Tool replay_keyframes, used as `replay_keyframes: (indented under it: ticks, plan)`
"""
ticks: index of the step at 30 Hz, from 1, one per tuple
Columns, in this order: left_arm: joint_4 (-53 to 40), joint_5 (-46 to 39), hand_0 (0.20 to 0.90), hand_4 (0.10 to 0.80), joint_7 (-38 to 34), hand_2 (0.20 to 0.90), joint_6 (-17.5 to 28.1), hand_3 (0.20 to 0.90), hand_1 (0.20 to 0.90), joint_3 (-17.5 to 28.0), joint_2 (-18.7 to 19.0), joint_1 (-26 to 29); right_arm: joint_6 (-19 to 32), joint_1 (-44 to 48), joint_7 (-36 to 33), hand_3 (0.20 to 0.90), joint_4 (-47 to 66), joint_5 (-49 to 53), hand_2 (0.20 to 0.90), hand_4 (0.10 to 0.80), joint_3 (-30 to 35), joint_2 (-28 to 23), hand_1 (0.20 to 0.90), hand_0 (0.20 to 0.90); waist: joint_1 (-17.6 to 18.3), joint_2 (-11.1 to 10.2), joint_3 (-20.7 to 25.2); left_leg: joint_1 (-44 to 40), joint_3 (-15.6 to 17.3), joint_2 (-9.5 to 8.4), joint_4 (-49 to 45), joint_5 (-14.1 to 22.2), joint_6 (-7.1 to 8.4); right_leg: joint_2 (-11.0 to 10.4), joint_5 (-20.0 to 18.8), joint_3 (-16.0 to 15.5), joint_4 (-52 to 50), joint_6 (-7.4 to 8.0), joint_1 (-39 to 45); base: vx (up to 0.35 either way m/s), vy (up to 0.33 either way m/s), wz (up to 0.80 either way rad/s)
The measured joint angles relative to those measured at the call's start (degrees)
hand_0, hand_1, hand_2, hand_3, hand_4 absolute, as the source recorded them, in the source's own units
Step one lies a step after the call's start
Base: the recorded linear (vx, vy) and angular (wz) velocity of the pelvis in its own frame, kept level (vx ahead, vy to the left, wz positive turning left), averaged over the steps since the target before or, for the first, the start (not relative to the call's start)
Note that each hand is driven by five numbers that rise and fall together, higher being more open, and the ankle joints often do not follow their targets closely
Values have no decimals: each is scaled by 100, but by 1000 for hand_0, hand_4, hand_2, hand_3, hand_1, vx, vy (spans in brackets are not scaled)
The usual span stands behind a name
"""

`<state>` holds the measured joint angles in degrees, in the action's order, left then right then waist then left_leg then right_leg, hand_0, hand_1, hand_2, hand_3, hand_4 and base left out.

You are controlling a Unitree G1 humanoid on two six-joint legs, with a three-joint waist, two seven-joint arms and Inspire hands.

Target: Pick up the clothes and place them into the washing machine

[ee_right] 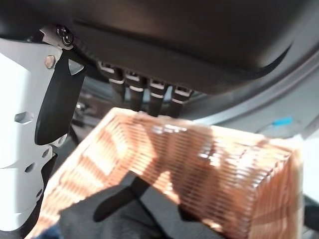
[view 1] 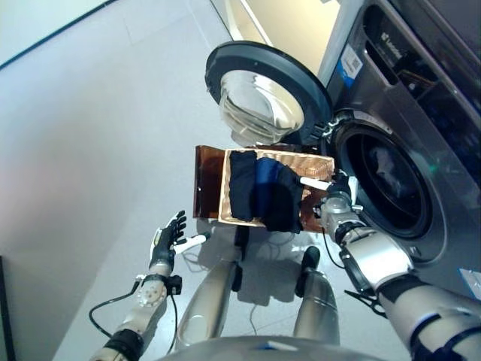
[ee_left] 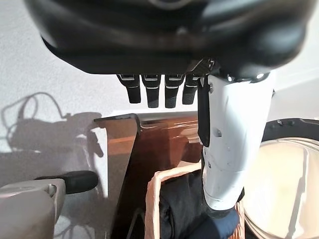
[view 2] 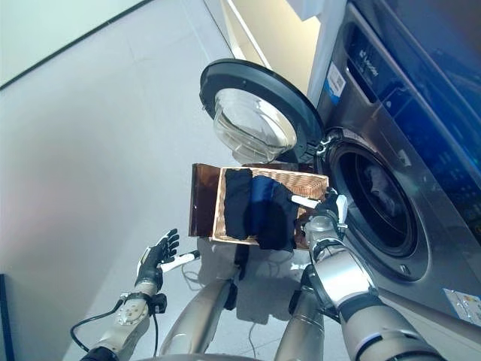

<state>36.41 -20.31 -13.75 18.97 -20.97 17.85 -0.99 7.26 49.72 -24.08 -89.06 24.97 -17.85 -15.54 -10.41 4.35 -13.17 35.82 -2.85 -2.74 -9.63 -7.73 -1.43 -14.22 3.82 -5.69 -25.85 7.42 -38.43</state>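
A shallow wicker basket (view 1: 317,161) rests on a low dark brown box (view 1: 206,189) beside the washing machine. Dark navy and blue clothes (view 1: 263,192) lie in it and hang over its near rim. My right hand (view 1: 337,198) is open at the basket's right edge, by the drum opening (view 1: 391,188), with its white thumb pointing over the clothes. The right wrist view shows the basket's woven wall (ee_right: 209,159) and dark cloth (ee_right: 124,214) just past the straight fingers. My left hand (view 1: 167,239) is open and empty, low over the floor to the left of the box.
The machine's round door (view 1: 263,94) stands open behind the basket. Some light cloth shows inside the drum (view 1: 385,162). Grey tiled floor (view 1: 90,150) spreads to the left. The left wrist view shows the box (ee_left: 149,149), the basket rim (ee_left: 153,199) and the door glass (ee_left: 284,189).
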Motion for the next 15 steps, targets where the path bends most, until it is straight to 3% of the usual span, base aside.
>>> replay_keyframes:
  ticks: [3,9,15]
  plan:
    - [-290,20,900,800,-10,900,-2,900,900,64,10,17,-16,4,-17,900,-59,2,900,800,26,-14,900,900,-11,-77,-46,142,-100,5,-45,-26,33,-4,17,-149,16,-14,-14,31,2,19]
    - [-538,95,900,800,-73,900,0,900,900,172,19,172,-103,48,-99,900,-55,10,900,800,45,-9,900,900,-149,-238,-172,260,-125,2,-38,-38,48,8,55,-158,3,-12,-100,14,10,4]
    - [-912,213,900,800,-265,900,2,900,900,472,33,339,-101,394,-115,900,-42,24,900,800,45,-17,900,900,-187,-245,-548,418,-221,-1,-125,-35,49,2,76,-264,-7,-42,-139,35,16,8]
